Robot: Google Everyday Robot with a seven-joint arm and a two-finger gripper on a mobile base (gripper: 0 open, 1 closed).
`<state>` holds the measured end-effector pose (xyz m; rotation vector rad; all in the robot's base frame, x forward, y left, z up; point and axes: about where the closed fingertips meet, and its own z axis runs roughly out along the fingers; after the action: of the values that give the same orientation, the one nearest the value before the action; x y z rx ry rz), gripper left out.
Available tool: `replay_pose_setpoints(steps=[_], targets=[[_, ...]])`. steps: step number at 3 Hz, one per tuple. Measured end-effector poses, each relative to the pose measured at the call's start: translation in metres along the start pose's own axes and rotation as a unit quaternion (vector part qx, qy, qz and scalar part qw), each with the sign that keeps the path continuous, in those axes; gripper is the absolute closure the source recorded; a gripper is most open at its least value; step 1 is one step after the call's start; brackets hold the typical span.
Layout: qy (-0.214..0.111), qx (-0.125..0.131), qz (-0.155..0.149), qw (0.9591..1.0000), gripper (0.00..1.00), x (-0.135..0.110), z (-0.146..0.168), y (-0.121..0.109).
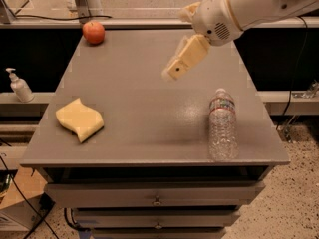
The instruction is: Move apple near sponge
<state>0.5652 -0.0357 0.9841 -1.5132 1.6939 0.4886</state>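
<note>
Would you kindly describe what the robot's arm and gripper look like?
The arm is a thick, rounded white shell with a thin tan ring and a round patch of small dark holes near the wrist. The gripper, above the table's middle, is pale tan and blocky, with a small dark dot near its tip. No cables show on either.

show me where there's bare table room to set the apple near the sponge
Widest bare stretch: table middle, between sponge and water bottle. Also bare from sponge back to the apple. The gripper hangs above the far middle. Tightest beside the bottle.
</note>
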Motion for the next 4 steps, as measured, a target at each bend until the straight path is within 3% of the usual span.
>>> replay_pose_setpoints(steps=[1, 2, 4], targets=[[-0.036, 0.014, 0.023, 0.999, 0.0, -0.018, 0.065, -0.047], [-0.036, 0.014, 0.023, 0.999, 0.0, -0.018, 0.066, -0.047], [-0.079, 0.011, 0.04, 0.9961, 0.0, -0.042, 0.121, -0.068]])
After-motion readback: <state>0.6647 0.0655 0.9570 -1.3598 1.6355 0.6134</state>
